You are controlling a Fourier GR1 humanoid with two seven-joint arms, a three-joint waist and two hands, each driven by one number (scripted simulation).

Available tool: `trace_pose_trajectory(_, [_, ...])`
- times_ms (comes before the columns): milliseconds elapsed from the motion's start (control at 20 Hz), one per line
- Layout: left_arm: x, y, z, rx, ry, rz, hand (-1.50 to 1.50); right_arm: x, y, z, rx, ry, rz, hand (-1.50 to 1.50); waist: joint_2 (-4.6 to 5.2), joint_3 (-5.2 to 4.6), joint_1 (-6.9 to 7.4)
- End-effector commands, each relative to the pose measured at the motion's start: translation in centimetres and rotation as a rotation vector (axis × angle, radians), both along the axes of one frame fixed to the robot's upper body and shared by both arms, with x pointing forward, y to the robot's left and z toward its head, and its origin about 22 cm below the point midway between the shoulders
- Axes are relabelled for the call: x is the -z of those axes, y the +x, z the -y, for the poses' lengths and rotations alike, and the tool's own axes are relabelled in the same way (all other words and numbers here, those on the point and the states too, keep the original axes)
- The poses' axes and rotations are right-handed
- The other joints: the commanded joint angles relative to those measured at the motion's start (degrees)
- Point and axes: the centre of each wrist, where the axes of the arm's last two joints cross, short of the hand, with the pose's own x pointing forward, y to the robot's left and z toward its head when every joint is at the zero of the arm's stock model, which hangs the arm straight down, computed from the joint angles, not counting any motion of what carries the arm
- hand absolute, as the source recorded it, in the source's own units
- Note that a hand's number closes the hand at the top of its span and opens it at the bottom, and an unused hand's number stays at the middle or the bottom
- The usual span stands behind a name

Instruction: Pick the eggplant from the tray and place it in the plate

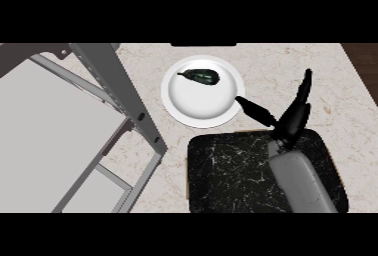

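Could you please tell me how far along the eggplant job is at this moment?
Done, by the look of it: the eggplant lies in the white plate, near its far rim, and nothing shows on the visible part of the black tray. In hand: nothing; the right hand is open above the tray's far edge, thumb tip at the plate's rim. Left: probably only drawing that arm back. The left hand is out of view.

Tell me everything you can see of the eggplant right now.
The eggplant is small, dark green-black and glossy, a stubby oval with a thin stem end pointing left. It lies on its side in the upper part of the white plate, resting on the plate's inner surface, near the far rim. Nothing else touches it. The right robot hand is open, apart from it, with one finger reaching over the plate's right rim.
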Motion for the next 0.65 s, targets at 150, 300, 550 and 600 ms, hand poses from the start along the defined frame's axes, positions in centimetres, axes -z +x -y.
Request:
trace_pose_trajectory(150, [1.0, -0.7, 1.1, -0.010, -0.002, 0.001, 0.00, 3.0, -6.7, 5.1, -0.103, -0.041, 0.004, -1.50, 0.00, -0.06, -0.03])
trace_pose_trajectory(300, [0.9, 0.7, 1.5, -0.010, 0.005, 0.003, 0.00, 4.9, -6.8, 6.5, -0.095, -0.056, -0.033, -1.50, 0.08, -0.07, 0.08])
trace_pose_trajectory(550, [1.4, -1.6, 1.0, 0.000, -0.011, -0.017, 0.00, 5.6, -8.0, 7.2, -0.107, -0.066, -0.035, -1.50, 0.02, -0.08, 0.23])
trace_pose_trajectory(600, [-1.2, 0.9, -0.3, -0.001, -0.010, 0.000, 0.00, 7.8, -9.1, 8.5, -0.065, -0.090, -0.014, -1.50, 0.06, -0.05, 0.14])
